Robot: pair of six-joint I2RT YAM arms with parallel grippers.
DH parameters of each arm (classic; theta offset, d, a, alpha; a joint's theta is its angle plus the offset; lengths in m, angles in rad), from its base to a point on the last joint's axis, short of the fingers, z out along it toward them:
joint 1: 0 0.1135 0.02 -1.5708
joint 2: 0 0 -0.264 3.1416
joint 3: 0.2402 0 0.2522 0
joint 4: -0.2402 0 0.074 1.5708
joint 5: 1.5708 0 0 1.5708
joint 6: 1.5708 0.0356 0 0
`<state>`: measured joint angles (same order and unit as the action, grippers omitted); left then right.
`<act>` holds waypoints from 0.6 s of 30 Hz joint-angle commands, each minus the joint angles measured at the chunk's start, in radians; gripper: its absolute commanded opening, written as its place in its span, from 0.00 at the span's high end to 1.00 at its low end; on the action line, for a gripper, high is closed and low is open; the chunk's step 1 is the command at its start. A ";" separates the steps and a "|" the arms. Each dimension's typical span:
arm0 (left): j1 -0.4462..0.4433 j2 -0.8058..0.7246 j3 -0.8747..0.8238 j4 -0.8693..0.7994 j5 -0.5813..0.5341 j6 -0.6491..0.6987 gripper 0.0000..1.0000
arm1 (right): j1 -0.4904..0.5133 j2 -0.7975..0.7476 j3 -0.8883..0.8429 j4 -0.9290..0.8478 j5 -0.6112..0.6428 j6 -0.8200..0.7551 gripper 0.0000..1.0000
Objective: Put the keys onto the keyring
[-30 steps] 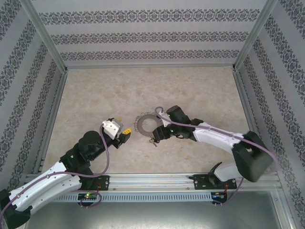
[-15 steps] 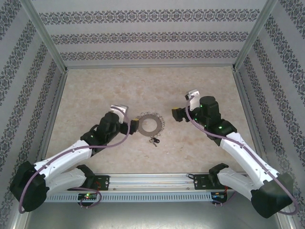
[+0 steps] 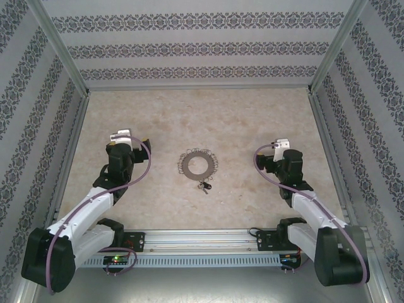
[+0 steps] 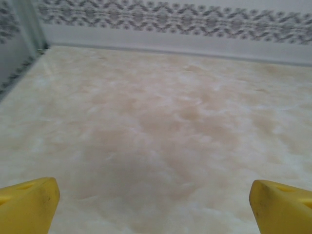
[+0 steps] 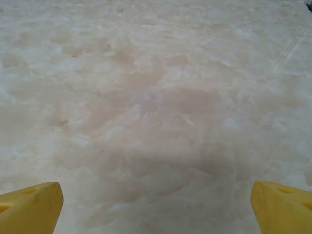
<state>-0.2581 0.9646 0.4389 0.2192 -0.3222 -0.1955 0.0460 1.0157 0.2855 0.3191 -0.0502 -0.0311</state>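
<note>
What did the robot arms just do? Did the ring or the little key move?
Both arms pulled back from the keyring, the left gripper out to the left and the right gripper out to the right. Both opened wide, with nothing between their fingers. The keyring and the key stayed where they were on the table, the key just by the ring's near edge.

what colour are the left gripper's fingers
Yellow, clearest in the left wrist view, where both fingers sit at the bottom corners.
</note>
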 commanded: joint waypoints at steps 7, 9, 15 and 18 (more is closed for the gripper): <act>0.074 0.065 -0.121 0.338 -0.072 0.163 0.00 | -0.014 0.251 0.031 0.406 -0.103 -0.033 0.02; 0.086 0.151 -0.137 0.461 -0.070 0.163 0.00 | -0.015 0.311 0.052 0.423 -0.104 -0.034 0.02; 0.129 0.350 -0.129 0.674 0.007 0.246 0.00 | -0.058 0.470 0.117 0.529 -0.100 0.032 0.02; 0.162 0.394 -0.145 0.706 0.078 0.223 0.00 | -0.065 0.496 0.108 0.557 -0.050 0.056 0.02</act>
<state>-0.1280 1.3350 0.3016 0.7704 -0.3130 0.0093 -0.0120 1.4921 0.3962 0.7837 -0.1207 -0.0162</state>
